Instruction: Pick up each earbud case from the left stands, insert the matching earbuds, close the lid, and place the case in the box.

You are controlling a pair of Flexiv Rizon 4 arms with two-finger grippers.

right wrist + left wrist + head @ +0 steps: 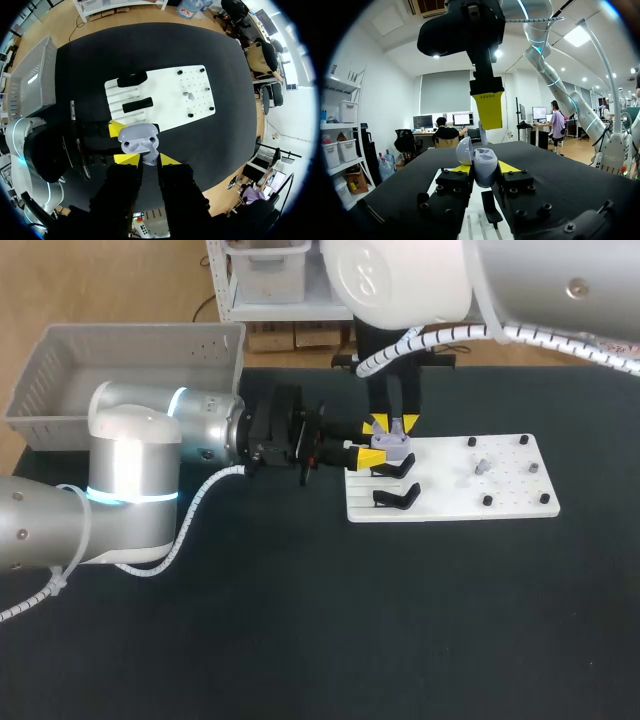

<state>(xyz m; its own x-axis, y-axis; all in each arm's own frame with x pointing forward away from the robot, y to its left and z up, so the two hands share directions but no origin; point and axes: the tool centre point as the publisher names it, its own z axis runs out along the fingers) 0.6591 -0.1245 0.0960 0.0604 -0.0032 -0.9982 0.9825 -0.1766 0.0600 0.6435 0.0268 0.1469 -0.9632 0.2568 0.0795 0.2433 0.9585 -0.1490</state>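
Black matte tabletop (300, 640), just right of frame centre: small lavender-grey hard-plastic earbud case (390, 444), lid open, body sides clamped between left gripper (485, 169) fingers; judged light, rigid, slick, hinge delicate, best held by body; right gripper (149, 160) at lid, grip indeterminable.

Silver-white arms (210, 430) (spiral-wrapped cables (205, 490), glowing blue rings (130, 498))

Open grey earbud case (139, 141) held by left pincer (121, 144), white board (165, 95), 2 black stands (137, 105)
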